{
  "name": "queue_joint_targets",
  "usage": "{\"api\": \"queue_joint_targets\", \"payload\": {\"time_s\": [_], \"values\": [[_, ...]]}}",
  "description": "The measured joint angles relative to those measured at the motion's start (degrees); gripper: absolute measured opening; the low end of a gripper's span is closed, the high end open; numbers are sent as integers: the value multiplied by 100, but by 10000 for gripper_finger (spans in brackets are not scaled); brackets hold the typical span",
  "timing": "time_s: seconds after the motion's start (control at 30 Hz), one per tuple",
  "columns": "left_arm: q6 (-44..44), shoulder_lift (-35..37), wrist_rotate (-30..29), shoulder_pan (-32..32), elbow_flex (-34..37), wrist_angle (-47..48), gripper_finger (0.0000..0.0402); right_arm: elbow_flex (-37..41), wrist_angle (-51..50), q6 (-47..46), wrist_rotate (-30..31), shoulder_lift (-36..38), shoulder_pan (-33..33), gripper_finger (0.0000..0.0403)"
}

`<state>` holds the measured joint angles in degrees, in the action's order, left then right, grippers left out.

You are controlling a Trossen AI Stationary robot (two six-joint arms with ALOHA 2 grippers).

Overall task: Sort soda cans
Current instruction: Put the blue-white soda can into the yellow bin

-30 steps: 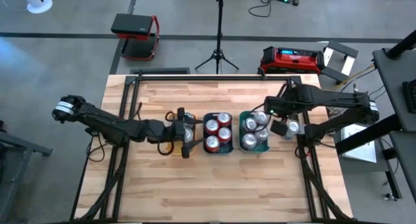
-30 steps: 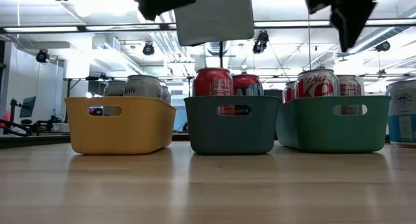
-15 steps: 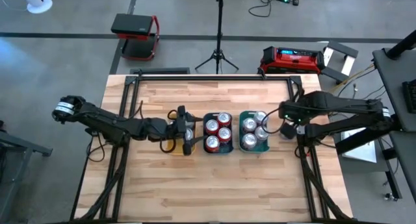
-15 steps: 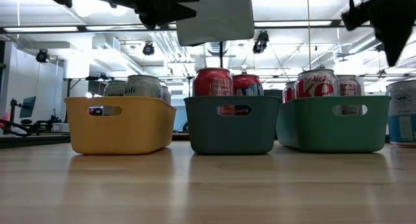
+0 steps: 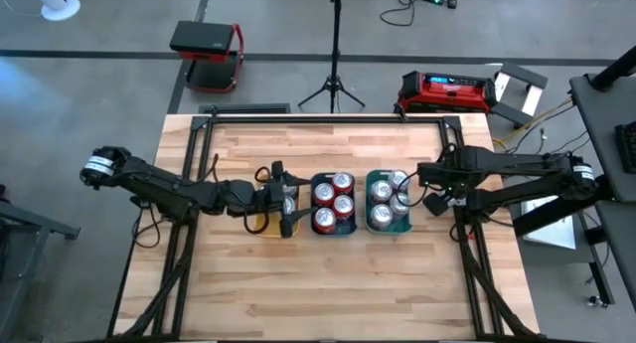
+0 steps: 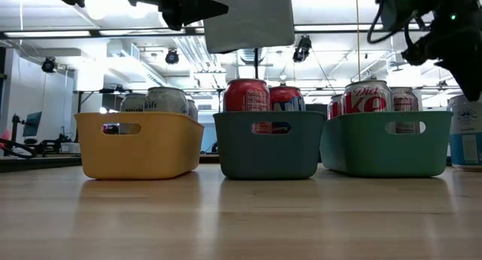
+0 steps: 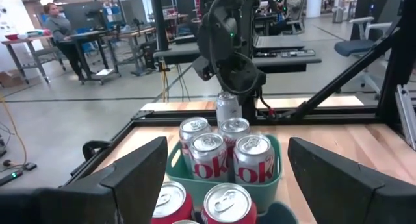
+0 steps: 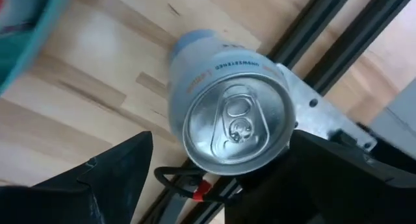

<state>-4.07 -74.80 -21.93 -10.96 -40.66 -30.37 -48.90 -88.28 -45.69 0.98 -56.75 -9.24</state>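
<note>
A lone soda can (image 8: pixel 227 120) with a pale blue-grey body and a silver top stands upright on the table, just right of the green tray (image 5: pixel 390 224). My right gripper (image 8: pixel 221 139) hangs open above it, one finger to each side, touching nothing. In the low view this can (image 6: pixel 467 132) sits at the right edge, with the right gripper (image 6: pixel 444 41) higher up. Silver Diet Coke cans (image 7: pixel 221 152) fill the green tray and red cans (image 5: pixel 333 202) fill the middle tray. Pale cans (image 6: pixel 162 100) stand in the yellow tray (image 6: pixel 139 143), under my open left gripper (image 5: pixel 286 212).
The three trays stand side by side in a row across the table's middle. Black frame rails (image 8: pixel 325 29) run along the table's right edge, close to the lone can. Bare wood lies on the near and far sides of the trays.
My right gripper has gone from above the green tray toward the table's right edge and now hangs over the lone can, slightly lower than before.
</note>
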Motion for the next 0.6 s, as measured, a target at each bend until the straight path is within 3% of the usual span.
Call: {"api": "queue_joint_targets", "payload": {"time_s": [0.3,0.6], "values": [[-307,-92,2,0,0,57,303,111,510,-2,-117,-85,-542,358],[-588,-85,2,4,-2,-56,303,133,913,20,-579,-812,-780,337]]}}
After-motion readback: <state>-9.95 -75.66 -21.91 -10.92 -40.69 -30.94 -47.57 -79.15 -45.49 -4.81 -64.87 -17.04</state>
